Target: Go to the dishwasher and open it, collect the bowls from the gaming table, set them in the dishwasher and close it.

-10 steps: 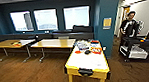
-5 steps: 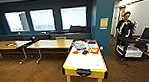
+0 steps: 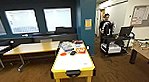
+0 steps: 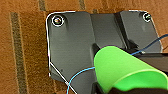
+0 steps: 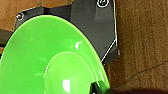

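Bowls: two bright green plastic ones, one per wrist view. Left pincer (image 4: 105,87) grips an upturned green bowl (image 4: 122,68) by its rim; right pincer (image 5: 100,88) pinches the rim of a shallow green bowl (image 5: 52,57). Both hang over brown carpet (image 5: 140,37). White-topped, yellow-framed gaming bench (image 3: 73,62) stands ahead, cluttered at its far end. No legible writing.
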